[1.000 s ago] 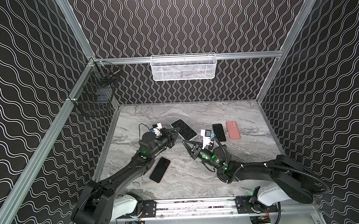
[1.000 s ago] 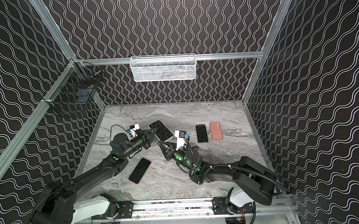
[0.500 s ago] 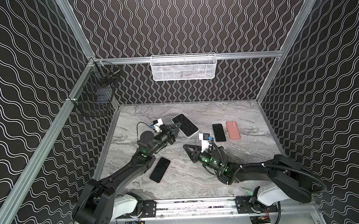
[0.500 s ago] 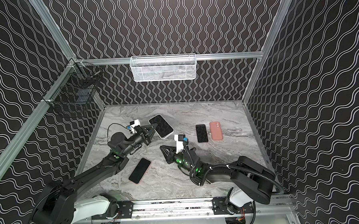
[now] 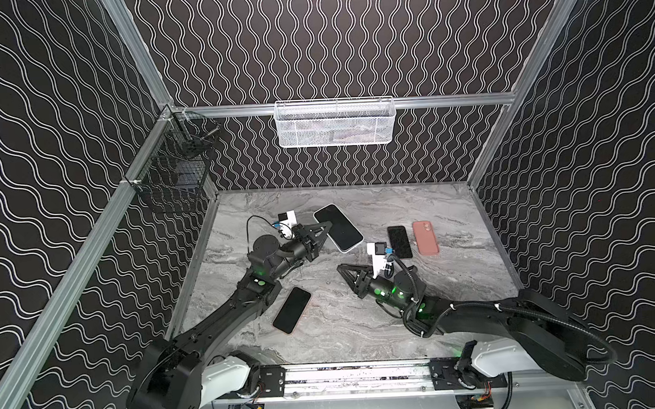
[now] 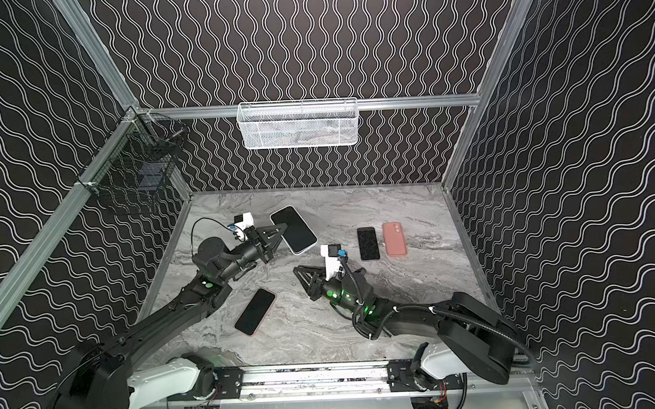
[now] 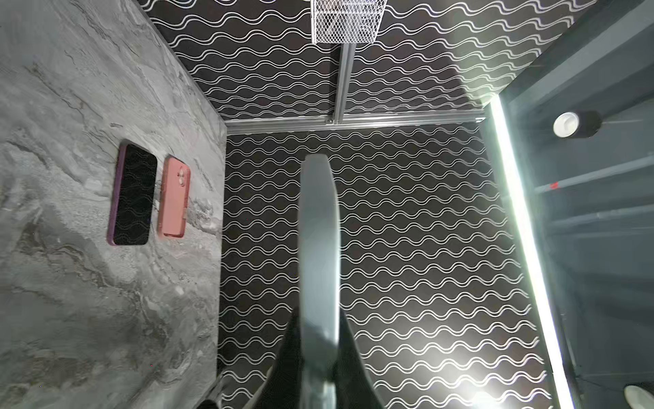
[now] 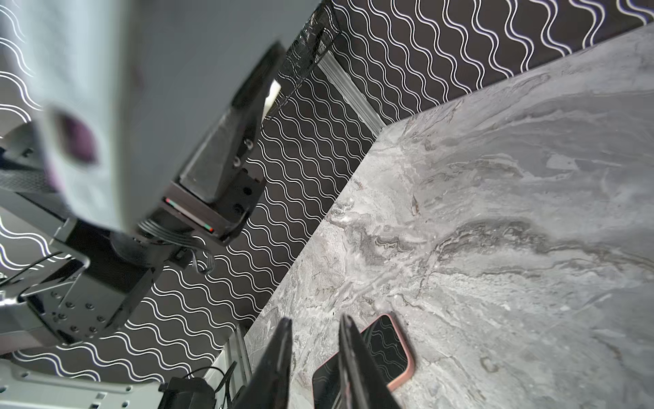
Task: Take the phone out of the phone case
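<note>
Left gripper (image 5: 327, 225) is clamped on one long edge of the phone (image 5: 338, 227), which hangs clear of the table (image 5: 361, 325) near the back left, screen up and tilted. Its pale case (image 8: 124, 70) is on it, with a white rim showing around the dark glass in both top views. From the left wrist I see the phone edge-on, running straight out between the jaws.

Over to the right, the right gripper (image 5: 340, 266) hovers high near the middle of the table, jaws a little apart with nothing between them, well short of the phone.

To my eye the peeling is yet to come. For that, I'd want the right gripper to open wider and come in at a free corner, catching only the lip of the case and not the glass. The left hold spans case and phone together, so it may pin the case on along that side. Best to start at the corner farthest from it and roll the lip back slowly.

Nearby, a pink-edged phone (image 5: 292, 310) lies at the front. A purple-edged phone (image 5: 399, 242) and a salmon case (image 5: 425, 237) lie side by side at the right.
</note>
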Tool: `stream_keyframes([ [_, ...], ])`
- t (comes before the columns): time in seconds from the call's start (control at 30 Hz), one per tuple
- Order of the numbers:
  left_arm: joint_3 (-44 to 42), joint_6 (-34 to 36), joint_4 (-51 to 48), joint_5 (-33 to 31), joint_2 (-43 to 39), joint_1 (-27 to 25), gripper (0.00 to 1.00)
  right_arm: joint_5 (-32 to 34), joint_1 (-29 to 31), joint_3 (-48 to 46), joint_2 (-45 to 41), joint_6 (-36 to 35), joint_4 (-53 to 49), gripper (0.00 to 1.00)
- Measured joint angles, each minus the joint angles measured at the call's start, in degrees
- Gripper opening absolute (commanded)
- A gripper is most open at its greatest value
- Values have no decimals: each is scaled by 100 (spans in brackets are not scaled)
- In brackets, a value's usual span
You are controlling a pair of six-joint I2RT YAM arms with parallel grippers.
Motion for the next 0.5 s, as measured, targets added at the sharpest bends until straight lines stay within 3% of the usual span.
stream_keyframes([
  [0.27, 772, 1482, -1456, 710, 219, 310, 0, -1593, -1040, 262, -752, -345, -1432, 37],
  [0.5, 1659, 2894, -2747, 1399, 472, 686, 0, -2702, -1690, 1073, -1172, -1182, -3270, 46],
])
